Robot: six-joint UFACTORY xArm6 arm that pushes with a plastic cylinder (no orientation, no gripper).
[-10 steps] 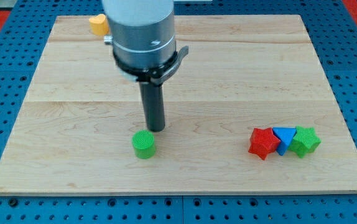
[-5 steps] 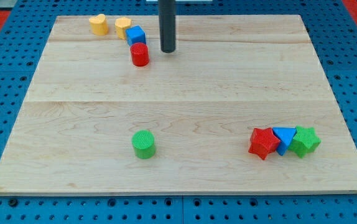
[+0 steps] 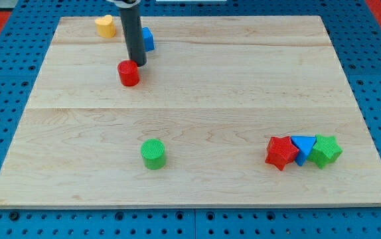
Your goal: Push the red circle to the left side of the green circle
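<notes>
My tip (image 3: 137, 63) is seen pressed against the red circle (image 3: 129, 73), at its upper right edge. The green circle (image 3: 153, 154) is found well below the red circle, slightly rightward. A blue block (image 3: 148, 38) is partly hidden behind the rod, and a yellow block (image 3: 105, 26) is set up and left of the red circle.

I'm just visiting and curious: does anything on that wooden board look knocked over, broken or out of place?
Nothing stands out. My tip sits just above-right of the red circle; the green circle stands alone below; a red star, blue triangle and green star huddle at right.
</notes>
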